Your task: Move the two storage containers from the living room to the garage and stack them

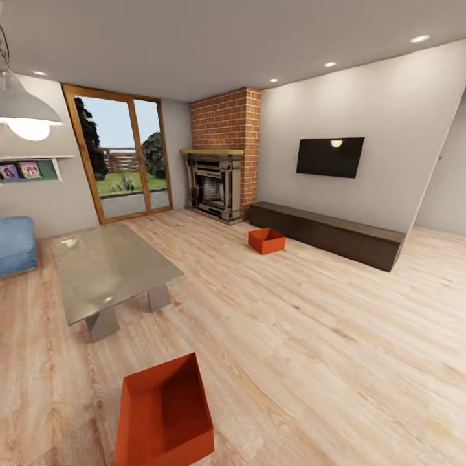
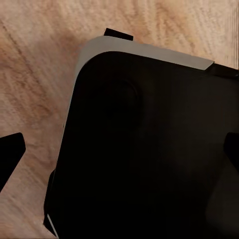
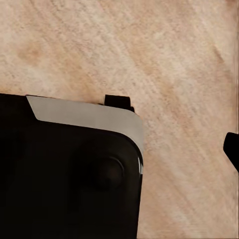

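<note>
Room inventory as I see it from the head camera. Floor [image 1: 310, 323]: light wood planks, running wall to wall. Walls [image 1: 362, 103]: plain pale grey-white. Ceiling [image 1: 213, 45]: white, with small recessed spotlights [image 1: 420, 39] lit. Far corner: red brick fireplace [image 1: 223, 162] with a grey-beige, stone-like surround. Beside it: wood-framed glass door [image 1: 123, 152], daylight, grass and trees beyond. Right wall: black television [image 1: 330, 156] above a long, low dark cabinet [image 1: 327, 233]. Left: glass coffee table [image 1: 107, 268] on grey legs, blue sofa [image 1: 16, 246] at the edge, white pendant lamp [image 1: 22, 110], wall shelf [image 1: 32, 167] holding framed pictures.
</note>
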`<state>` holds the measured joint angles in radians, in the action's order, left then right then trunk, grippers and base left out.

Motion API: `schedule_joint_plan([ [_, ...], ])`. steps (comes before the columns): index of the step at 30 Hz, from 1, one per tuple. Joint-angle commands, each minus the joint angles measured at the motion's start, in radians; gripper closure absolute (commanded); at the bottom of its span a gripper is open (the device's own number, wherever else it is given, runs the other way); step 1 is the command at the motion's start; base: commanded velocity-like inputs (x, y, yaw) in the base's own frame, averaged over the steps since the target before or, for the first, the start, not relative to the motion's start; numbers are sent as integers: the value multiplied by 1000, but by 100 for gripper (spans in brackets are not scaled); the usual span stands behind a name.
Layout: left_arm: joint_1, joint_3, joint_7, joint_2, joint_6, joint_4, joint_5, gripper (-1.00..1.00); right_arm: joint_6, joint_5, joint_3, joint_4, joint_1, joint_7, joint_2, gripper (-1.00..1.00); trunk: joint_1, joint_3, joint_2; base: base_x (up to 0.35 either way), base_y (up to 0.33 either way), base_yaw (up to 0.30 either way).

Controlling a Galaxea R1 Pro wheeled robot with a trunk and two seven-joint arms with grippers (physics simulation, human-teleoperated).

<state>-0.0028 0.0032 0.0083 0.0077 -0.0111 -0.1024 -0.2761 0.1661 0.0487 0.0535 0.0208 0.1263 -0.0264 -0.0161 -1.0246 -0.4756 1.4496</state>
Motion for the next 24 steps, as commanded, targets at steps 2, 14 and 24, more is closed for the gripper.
schedule_joint_plan([
  [2,0,0,1,0,-1,0,-5,-100,4,5,5,2,1,-3,-1,-100,0,-1,0,244,-230,269],
  [14,0,0,1,0,-2,0,-5,-100,3,5,5,2,1,-3,-2,-100,0,-1,0,226,-207,270],
  [24,0,1,1,1,-3,0,-5,-100,1,5,5,2,1,-3,-4,-100,0,-1,0,21,-18,270],
])
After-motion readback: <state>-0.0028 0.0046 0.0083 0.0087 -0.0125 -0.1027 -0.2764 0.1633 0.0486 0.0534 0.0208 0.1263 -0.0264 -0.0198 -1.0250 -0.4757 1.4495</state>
